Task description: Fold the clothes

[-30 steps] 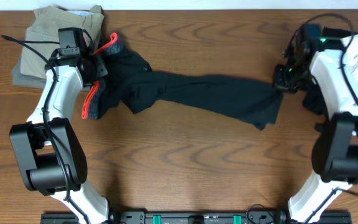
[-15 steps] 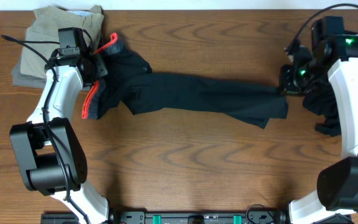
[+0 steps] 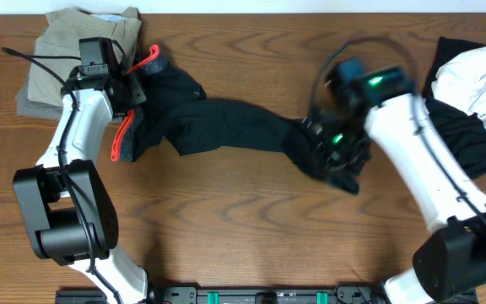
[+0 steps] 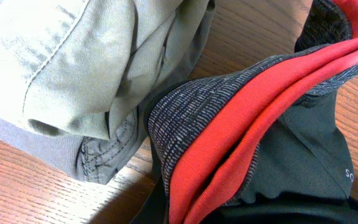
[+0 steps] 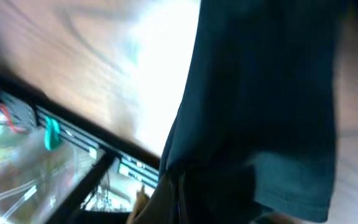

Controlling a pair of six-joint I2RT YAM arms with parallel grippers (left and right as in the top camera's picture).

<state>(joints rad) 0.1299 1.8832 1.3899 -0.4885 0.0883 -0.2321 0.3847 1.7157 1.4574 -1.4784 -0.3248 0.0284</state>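
The trousers [image 3: 218,127] lie across the middle of the tabletop [image 3: 251,228], running from 9 o'clock toward 3 o'clock. Their waistband [image 3: 123,139] is at the 9 o'clock end, with the left end effector [image 3: 135,89] on it. A folded stack [image 3: 53,59] sits at 10 o'clock, just beside the waistband. The leg end bunches under the right end effector [image 3: 334,156], slightly toward 3 o'clock from centre. A heap of garments [image 3: 479,84] lies at 2 o'clock.
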